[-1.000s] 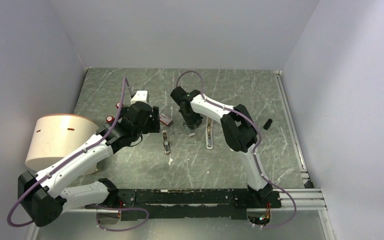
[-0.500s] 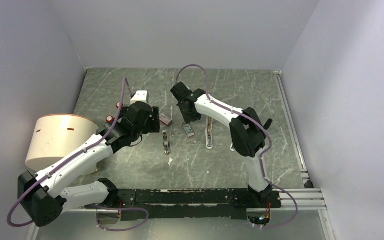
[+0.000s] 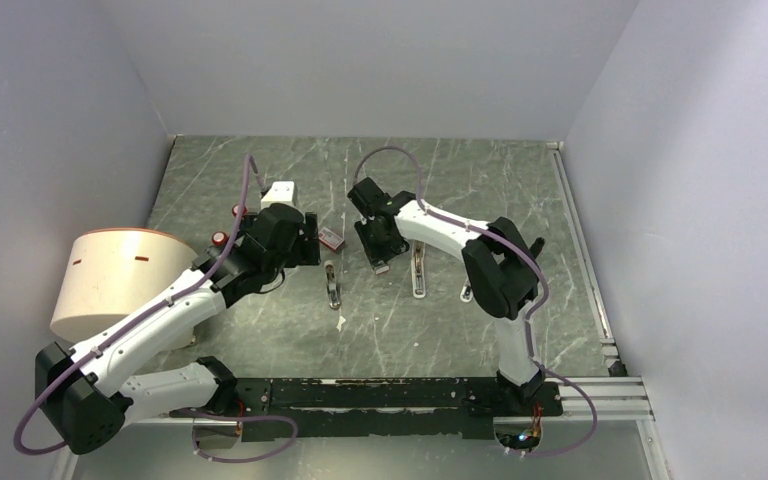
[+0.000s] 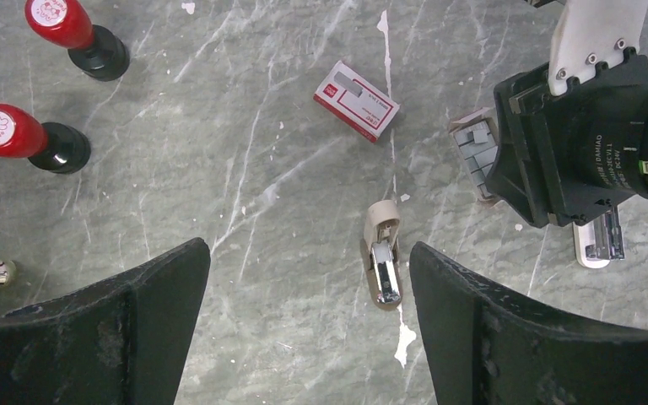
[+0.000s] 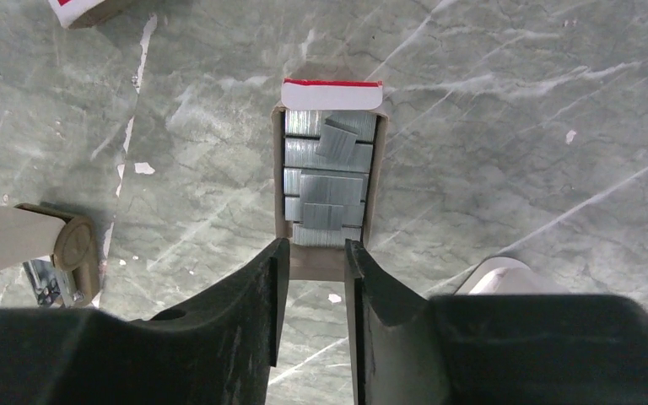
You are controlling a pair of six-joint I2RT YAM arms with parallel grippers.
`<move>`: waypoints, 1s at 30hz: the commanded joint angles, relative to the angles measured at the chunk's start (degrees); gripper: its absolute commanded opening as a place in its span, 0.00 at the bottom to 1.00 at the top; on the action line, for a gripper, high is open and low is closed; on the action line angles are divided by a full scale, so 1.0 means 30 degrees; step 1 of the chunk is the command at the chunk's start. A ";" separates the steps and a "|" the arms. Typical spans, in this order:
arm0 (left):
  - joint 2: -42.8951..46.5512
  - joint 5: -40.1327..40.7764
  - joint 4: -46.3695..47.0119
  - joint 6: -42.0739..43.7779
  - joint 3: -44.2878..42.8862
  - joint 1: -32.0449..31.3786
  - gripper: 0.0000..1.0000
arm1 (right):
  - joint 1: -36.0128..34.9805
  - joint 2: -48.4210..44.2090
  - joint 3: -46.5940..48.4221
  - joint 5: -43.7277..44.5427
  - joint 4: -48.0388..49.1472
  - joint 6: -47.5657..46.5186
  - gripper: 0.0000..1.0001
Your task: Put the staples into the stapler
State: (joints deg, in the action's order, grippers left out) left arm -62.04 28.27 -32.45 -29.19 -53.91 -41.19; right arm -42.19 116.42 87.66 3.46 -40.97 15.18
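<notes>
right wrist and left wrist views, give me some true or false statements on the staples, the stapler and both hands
1. The staples lie in an open cardboard tray. True.
2. The left hand is shut. False: its fingers stand wide apart.
3. The stapler lies on the table, in neither hand. True.
4. The right hand grips the stapler. False: it is at the tray's near end, with the stapler off to one side.
</notes>
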 commanded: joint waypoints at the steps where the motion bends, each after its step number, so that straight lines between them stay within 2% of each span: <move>1: -0.0179 0.0257 0.0348 0.0029 -0.0077 0.0078 0.92 | -0.0131 0.0345 0.0161 -0.0194 0.0516 -0.0177 0.33; 11: -0.0179 0.0358 0.0347 0.0034 -0.0019 0.0089 0.92 | -0.0188 0.1039 0.0614 0.0419 0.0534 -0.0226 0.37; 20: -0.0440 0.0385 0.0294 0.0062 -0.0102 0.0094 0.92 | -0.0257 0.1390 0.0749 0.0956 0.0520 -0.0141 0.35; 30: -0.0443 0.0376 0.0327 -0.0011 -0.0077 0.0079 0.92 | -0.0261 0.0817 0.0556 0.1051 0.0733 -0.0225 0.27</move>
State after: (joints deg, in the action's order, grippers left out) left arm -63.35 28.29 -32.45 -29.17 -53.91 -41.17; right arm -42.76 119.31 88.51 5.43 -39.90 14.96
